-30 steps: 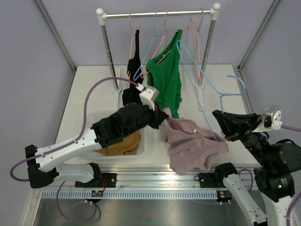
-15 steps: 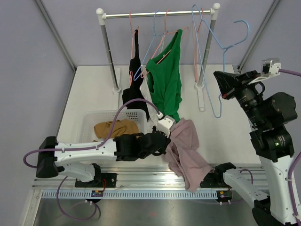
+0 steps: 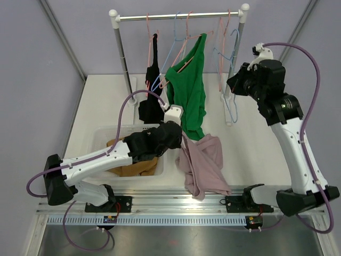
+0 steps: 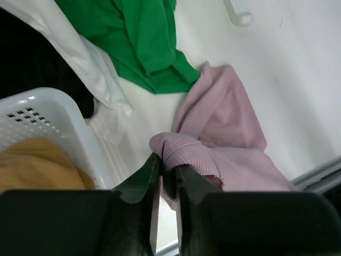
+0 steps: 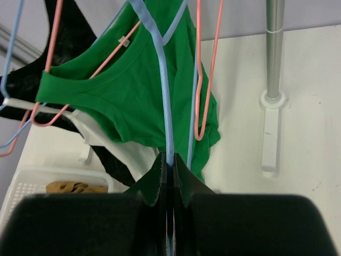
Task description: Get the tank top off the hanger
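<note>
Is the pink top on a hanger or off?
Off. The pink top lies crumpled on the table beside the basket, no hanger in it; the left gripper pinches one fold.

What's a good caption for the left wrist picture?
Left gripper pinching the pink tank top beside the white basket.

Pink cloth tank top [image 3: 205, 162], white plastic basket [image 4: 37, 114], smooth blue hanger [image 5: 164, 106], metal rail [image 3: 176, 16]
</note>
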